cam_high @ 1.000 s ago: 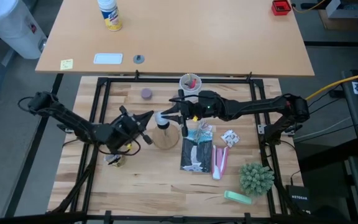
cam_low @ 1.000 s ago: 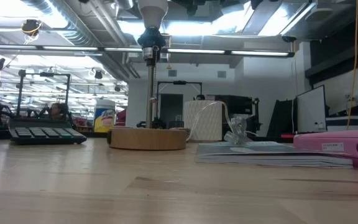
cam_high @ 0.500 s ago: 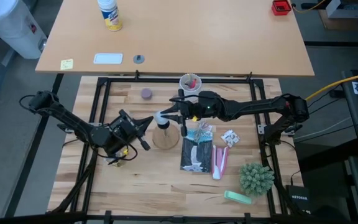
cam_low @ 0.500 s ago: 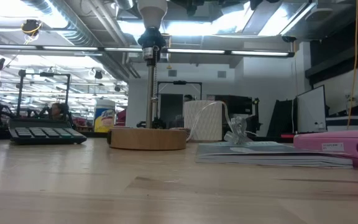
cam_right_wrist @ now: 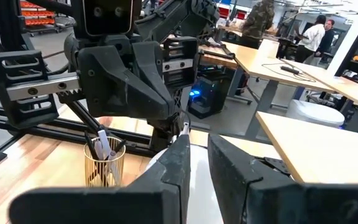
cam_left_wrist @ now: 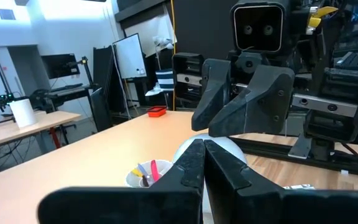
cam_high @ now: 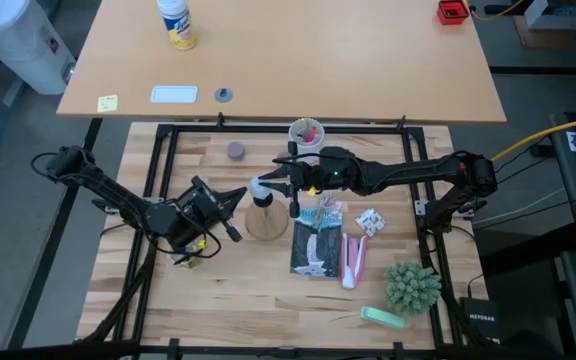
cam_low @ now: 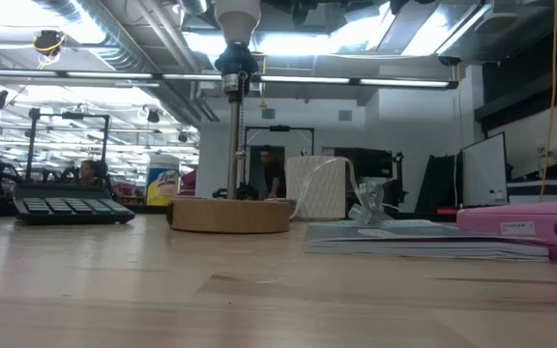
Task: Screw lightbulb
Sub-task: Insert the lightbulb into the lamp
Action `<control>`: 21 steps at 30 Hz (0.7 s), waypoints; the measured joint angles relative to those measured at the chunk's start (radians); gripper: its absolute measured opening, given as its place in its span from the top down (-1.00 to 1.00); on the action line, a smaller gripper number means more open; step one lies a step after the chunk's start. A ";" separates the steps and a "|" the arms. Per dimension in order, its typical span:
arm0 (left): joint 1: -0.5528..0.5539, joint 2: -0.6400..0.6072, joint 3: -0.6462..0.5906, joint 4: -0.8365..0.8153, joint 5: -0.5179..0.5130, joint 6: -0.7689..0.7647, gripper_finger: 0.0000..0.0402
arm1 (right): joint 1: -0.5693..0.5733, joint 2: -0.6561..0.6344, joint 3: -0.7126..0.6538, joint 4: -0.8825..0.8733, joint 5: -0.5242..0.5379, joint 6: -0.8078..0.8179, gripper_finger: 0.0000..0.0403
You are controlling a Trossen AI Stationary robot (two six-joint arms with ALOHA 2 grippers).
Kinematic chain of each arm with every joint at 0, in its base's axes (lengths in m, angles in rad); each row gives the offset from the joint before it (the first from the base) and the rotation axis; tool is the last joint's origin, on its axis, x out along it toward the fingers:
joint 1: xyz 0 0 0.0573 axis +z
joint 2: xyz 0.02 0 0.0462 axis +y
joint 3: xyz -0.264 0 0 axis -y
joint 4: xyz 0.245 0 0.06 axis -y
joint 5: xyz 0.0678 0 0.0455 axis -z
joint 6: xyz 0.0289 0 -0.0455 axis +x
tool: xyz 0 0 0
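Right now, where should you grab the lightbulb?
Grip the lightbulb by its round white glass, coming from the side: it stands upright on the socket post, so only the glass is free. The right gripper points at it that way.

The near strip of the butcher-block table (cam_high: 258,300), along the bottom of the high view, lies mostly bare and open to a reach. The middle is crowded: the wooden disc stand (cam_high: 265,221) sits hemmed between the left gripper (cam_high: 230,212) and the right gripper (cam_high: 268,186), with the lightbulb (cam_high: 259,189) above it. To its right, a booklet (cam_high: 315,250), pink case (cam_high: 354,258) and green plant (cam_high: 412,287) block passage. Behind it stands the white cup (cam_high: 306,132).
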 joint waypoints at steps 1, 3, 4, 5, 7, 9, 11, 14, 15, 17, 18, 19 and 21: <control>0.000 0.000 0.000 0.000 0.000 0.000 0.99 | 0.000 0.000 0.000 0.000 0.000 0.000 0.69; 0.002 0.000 0.000 0.000 0.000 -0.006 0.99 | 0.000 0.000 0.001 0.000 0.000 0.000 0.69; 0.005 0.000 0.000 0.000 0.001 -0.013 0.99 | 0.000 0.000 0.001 0.000 -0.001 0.000 0.69; 0.009 0.000 0.000 0.000 0.008 -0.019 0.99 | 0.000 0.000 0.001 0.000 0.000 0.000 0.69; 0.024 0.000 0.000 0.000 0.035 -0.037 0.99 | 0.000 -0.001 0.001 -0.001 -0.001 0.000 0.69; 0.044 0.000 0.000 -0.001 0.074 -0.049 0.99 | 0.000 -0.001 0.002 -0.001 -0.001 0.000 0.69; 0.066 0.000 0.000 -0.011 0.100 -0.071 0.99 | 0.000 -0.001 0.002 -0.001 -0.001 0.000 0.69; 0.089 0.000 0.000 -0.052 0.108 -0.117 0.99 | 0.000 -0.001 0.002 -0.001 -0.001 0.000 0.69; 0.094 0.000 0.000 -0.069 0.115 -0.131 0.99 | 0.000 -0.001 0.002 -0.001 -0.001 0.000 0.69; 0.102 -0.001 0.000 -0.099 0.129 -0.174 0.99 | 0.000 -0.001 0.002 -0.001 -0.001 0.000 0.69; 0.103 -0.001 0.000 -0.114 0.132 -0.193 0.99 | 0.000 -0.001 0.002 0.000 -0.001 0.000 0.69; 0.105 -0.002 0.001 -0.124 0.134 -0.209 0.99 | 0.000 -0.002 0.002 -0.001 -0.001 0.000 0.69; 0.107 -0.002 0.001 -0.133 0.135 -0.226 0.99 | 0.000 -0.002 0.002 0.000 -0.001 0.000 0.69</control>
